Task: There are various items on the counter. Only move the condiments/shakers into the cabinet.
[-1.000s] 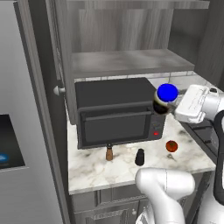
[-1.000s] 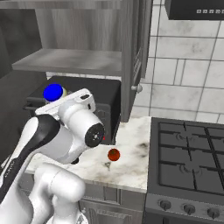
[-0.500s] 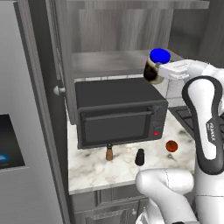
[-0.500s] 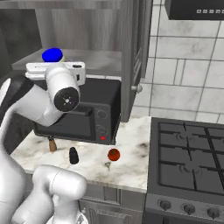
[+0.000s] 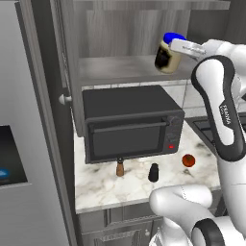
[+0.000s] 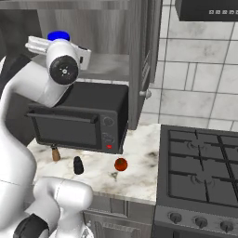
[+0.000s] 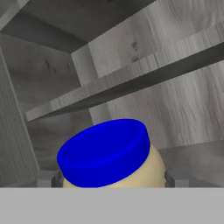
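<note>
Your hand holds the blue-lidded jar tilted, in the air at the cabinet opening, above the toaster oven. Release it tilted and it may topple on the shelf or roll off its edge. Both shakers wait on the worktop

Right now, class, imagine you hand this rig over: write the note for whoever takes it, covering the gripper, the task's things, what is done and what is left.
Gripper: shut on the jar, held tilted in the air in front of the cabinet, above its shelf.
On the counter, in front of the toaster oven: wooden shaker, black shaker, tomato.
Done: jar lifted.
Left: set the jar on the shelf, then move both shakers; the tomato stays.
</note>
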